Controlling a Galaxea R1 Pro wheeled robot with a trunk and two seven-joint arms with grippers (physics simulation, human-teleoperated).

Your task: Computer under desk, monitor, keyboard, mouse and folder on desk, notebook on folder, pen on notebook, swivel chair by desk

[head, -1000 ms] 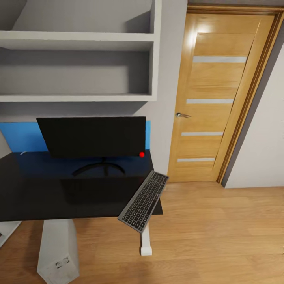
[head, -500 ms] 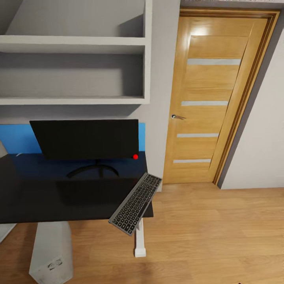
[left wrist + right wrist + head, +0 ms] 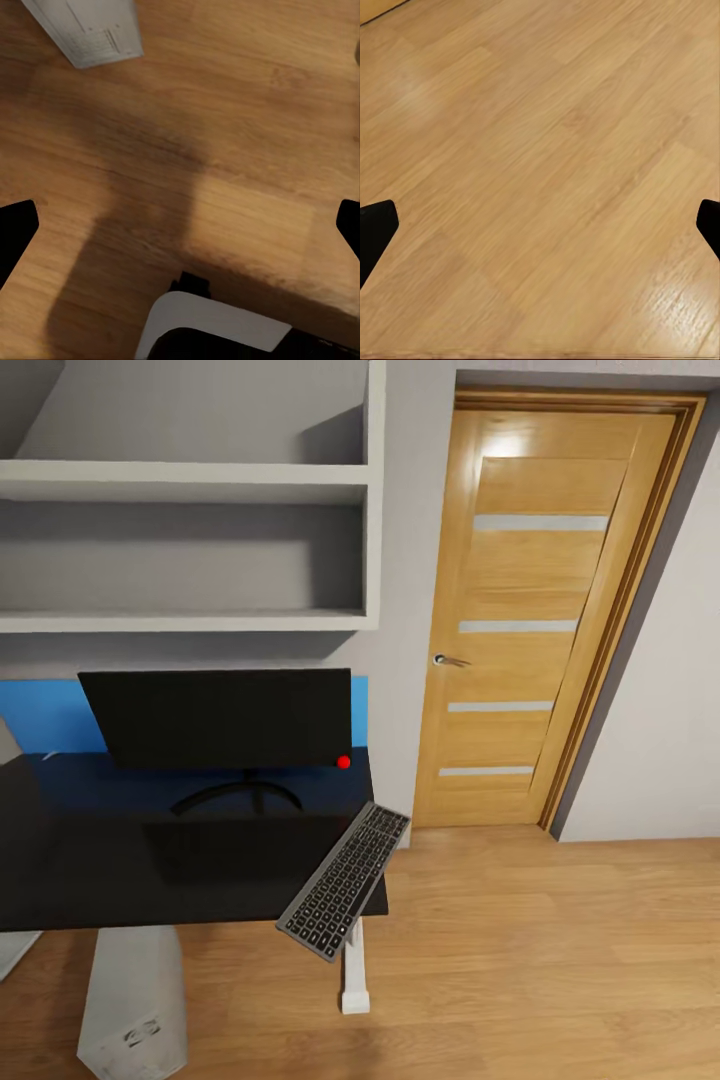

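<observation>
slim grey-keyed silver-framed keyboard [image 3: 345, 880]: askew on glossy black desk [image 3: 120, 860] right end, near corner overhanging, long axis running diagonally toward wide black monitor [image 3: 218, 715] | white-grey tower computer [image 3: 135, 1000] under desk | left gripper [image 3: 180, 229], right gripper [image 3: 540, 229]: both spread wide, empty, above wood floor [image 3: 547, 150]; nearer arm unclear
</observation>
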